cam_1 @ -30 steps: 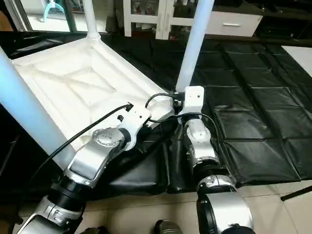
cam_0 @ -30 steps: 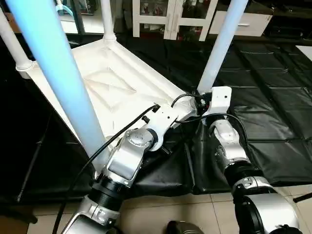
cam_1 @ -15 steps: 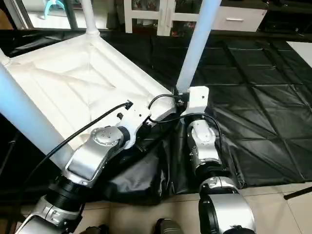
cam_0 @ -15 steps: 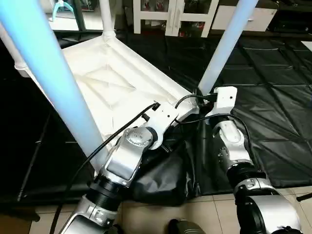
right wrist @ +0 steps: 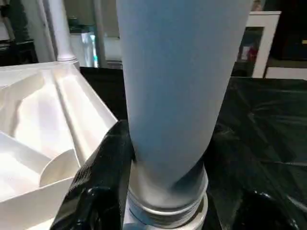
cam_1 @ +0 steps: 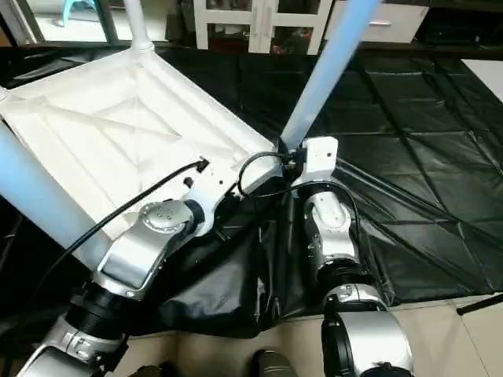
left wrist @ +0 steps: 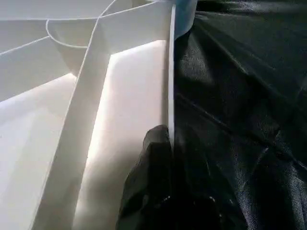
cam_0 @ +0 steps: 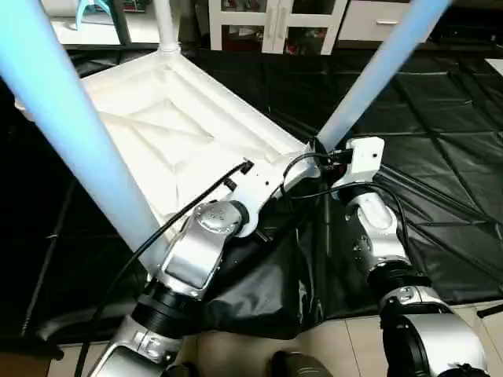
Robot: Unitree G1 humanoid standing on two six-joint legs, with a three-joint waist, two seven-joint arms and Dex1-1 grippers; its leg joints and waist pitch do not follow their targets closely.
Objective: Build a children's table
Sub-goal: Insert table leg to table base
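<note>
Right gripper (right wrist: 158, 182) clasps the leg (right wrist: 177, 86) at its base; the leg's long axis rises away from its corner socket (right wrist: 165, 213) just below; left gripper (left wrist: 165, 158) pinches the top's rim (left wrist: 170, 72) beside it

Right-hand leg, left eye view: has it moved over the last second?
Yes. The leg now leans further toward picture right, judged against the far leg, which stays near upright. Its base is still at the tabletop corner.

Count on inspection: one white table top (cam_0: 169, 129), upturned. Four white legs (cam_0: 71, 133) standing in corner sockets. One black floor mat (cam_0: 448, 157). One white cabinet (cam_0: 271, 23) behind.
</note>
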